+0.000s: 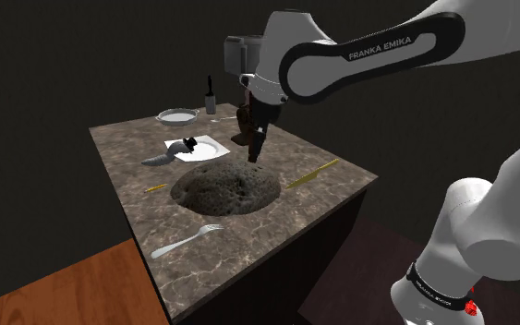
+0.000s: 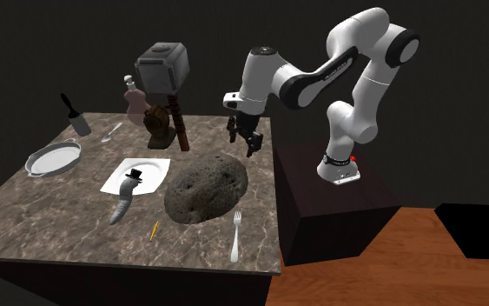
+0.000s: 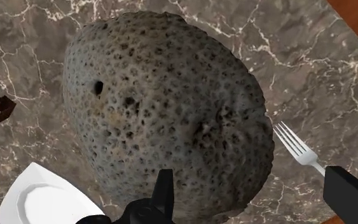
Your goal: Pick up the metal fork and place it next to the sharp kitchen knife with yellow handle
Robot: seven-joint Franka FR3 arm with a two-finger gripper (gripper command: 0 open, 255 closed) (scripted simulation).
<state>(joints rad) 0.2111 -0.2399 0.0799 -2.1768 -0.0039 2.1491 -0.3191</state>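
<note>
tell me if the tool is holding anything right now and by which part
Nothing is held. The tool hangs open over the pitted grey lump, and the fork lies untouched on the marble tabletop.

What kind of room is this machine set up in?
Probably a kitchen, though the dark surroundings leave some doubt. A dark marbled counter carries a fork, a white square plate and a round dish, and wood flooring lies beside it.

arm [image 1: 378, 51]: raised, extended | pincer [image 1: 257, 148]: jaws apart, pointing downward
</note>
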